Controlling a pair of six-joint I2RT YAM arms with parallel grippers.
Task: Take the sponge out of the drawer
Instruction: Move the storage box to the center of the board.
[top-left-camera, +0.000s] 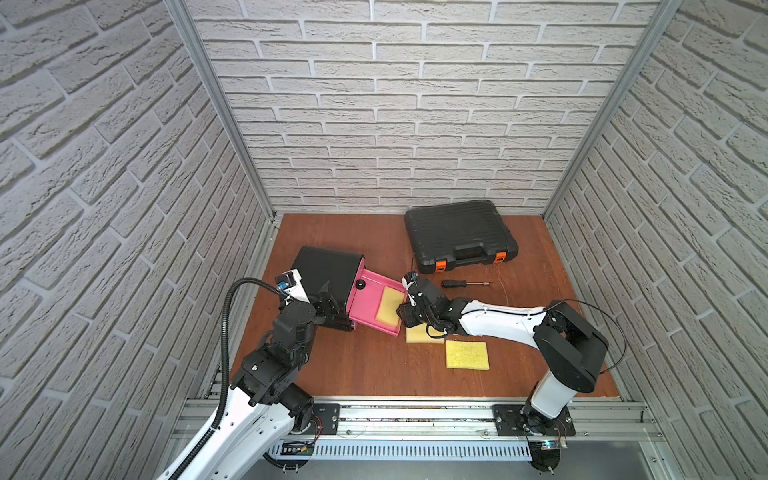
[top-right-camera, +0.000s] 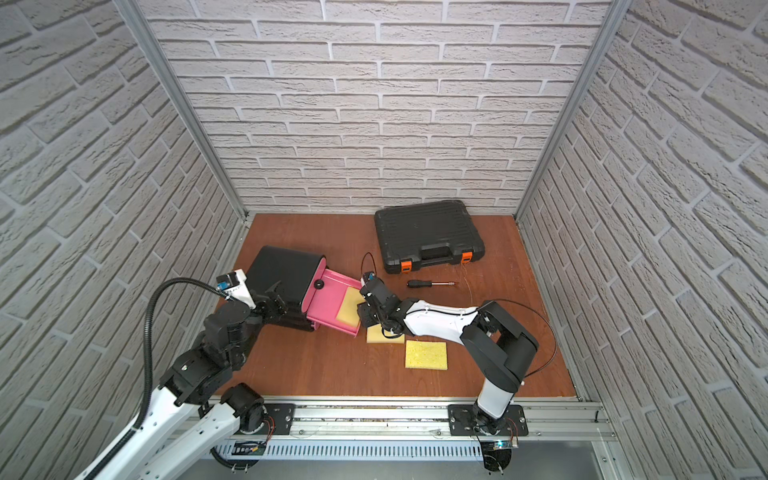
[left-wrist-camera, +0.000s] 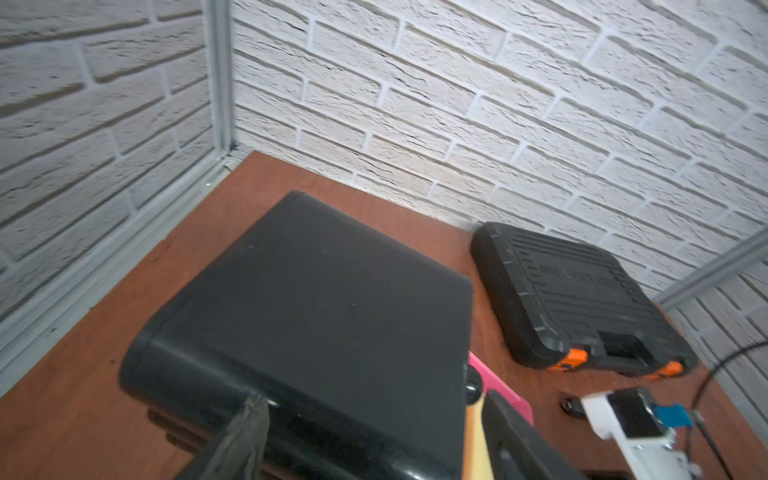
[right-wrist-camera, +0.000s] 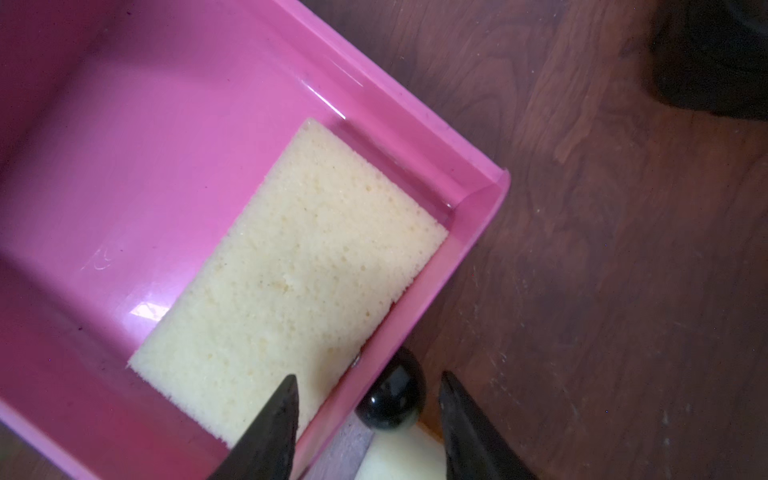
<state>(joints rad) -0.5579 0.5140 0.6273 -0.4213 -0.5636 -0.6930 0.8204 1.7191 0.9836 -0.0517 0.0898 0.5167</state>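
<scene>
Right end effector (right-wrist-camera: 369, 376) parted astride drawer knob (right-wrist-camera: 390, 399), sponge (right-wrist-camera: 291, 270) inside, left end effector (left-wrist-camera: 374, 399) wide

From high in front, both top views overlook the whole brown wooden table (top-left-camera: 374, 374). The left wrist view skims the black plastic cabinet (left-wrist-camera: 311, 311); the right peers closely into the pink plastic drawer (right-wrist-camera: 124, 166).

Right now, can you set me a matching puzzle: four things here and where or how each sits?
Things: 1 bright yellow rectangular sponge; 2 black-handled screwdriver; 3 black plastic case with orange latches; 4 pink plastic drawer.
Places: A farthest back, by the brick wall; B pulled open, pale sponge inside; C nearest front of the wooden table; D in front of the case.
Pairs: 1-C; 2-D; 3-A; 4-B.
</scene>
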